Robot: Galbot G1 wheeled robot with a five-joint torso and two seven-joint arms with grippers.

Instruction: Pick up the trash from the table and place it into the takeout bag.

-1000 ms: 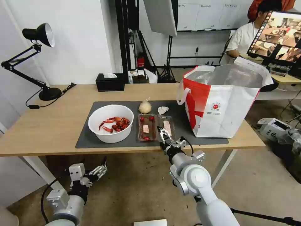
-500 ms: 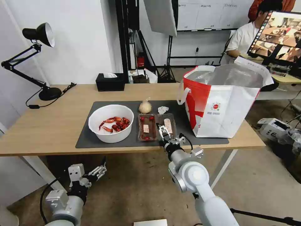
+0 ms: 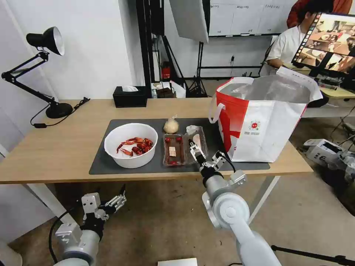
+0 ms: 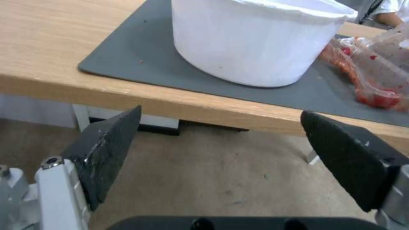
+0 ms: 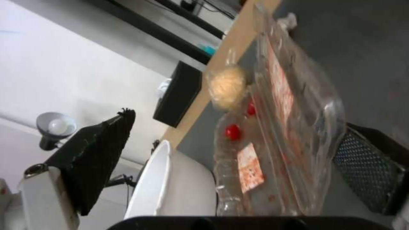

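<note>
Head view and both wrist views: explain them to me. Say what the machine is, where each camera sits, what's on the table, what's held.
This is a wheeled robot with two arms, each ending in a claw. The wide picture comes from its head; the other two come from cameras on its wrists. On the table lie a bowl of shells, an open clear box, a pouch and a tissue; a bag stands beside them. The right claw is open astride the box's lid, gripping nothing. The left claw hangs open below the table edge.
</note>
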